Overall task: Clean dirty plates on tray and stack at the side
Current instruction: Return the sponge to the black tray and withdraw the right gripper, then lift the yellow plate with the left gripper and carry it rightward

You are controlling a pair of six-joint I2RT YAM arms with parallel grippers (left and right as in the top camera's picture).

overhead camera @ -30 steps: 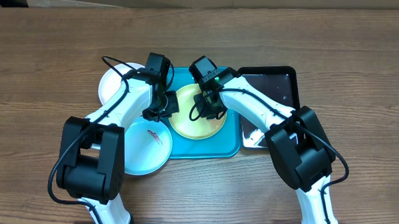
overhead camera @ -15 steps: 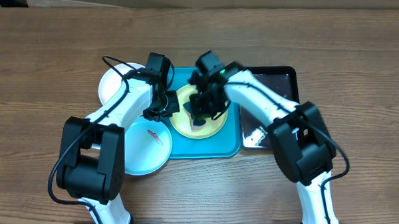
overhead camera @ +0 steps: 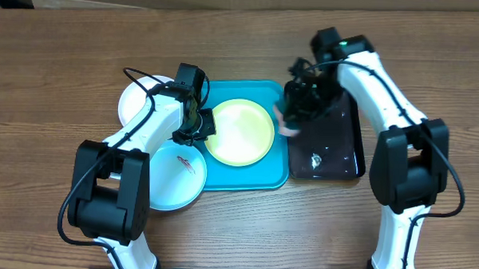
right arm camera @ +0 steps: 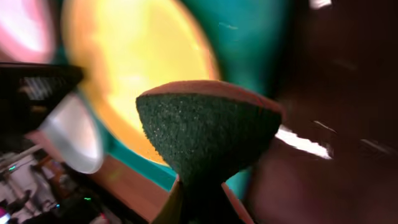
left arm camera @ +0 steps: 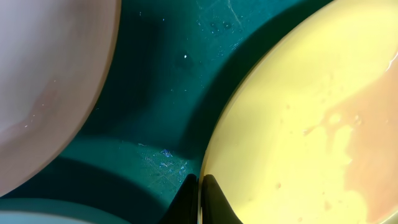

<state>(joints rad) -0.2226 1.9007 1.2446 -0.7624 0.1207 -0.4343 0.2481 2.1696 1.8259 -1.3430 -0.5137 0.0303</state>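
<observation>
A yellow-green plate (overhead camera: 239, 133) lies in the turquoise tray (overhead camera: 250, 176). My left gripper (overhead camera: 198, 125) is shut on that plate's left rim, and the rim (left arm camera: 214, 155) runs between the dark fingertips (left arm camera: 211, 199). The wet yellow-green plate (left arm camera: 311, 124) shows no smear. A white plate (overhead camera: 135, 99) sits at the tray's left edge. In front of it a pale blue plate (overhead camera: 172, 178) carries a red smear. My right gripper (overhead camera: 292, 114) hangs over the seam between the turquoise tray and a black tray, shut on a sponge (right arm camera: 208, 130) with its green scouring face up.
A narrow glossy black tray (overhead camera: 335, 150), wet in places, lies right of the turquoise one. Bare wooden table (overhead camera: 67, 49) surrounds everything. The white and pale blue plates overlap the turquoise tray's left edge, close under my left arm.
My right gripper has lifted the sponge off the yellow-green plate and swung right to the black tray's edge. The left gripper has stayed on the plate's rim.
</observation>
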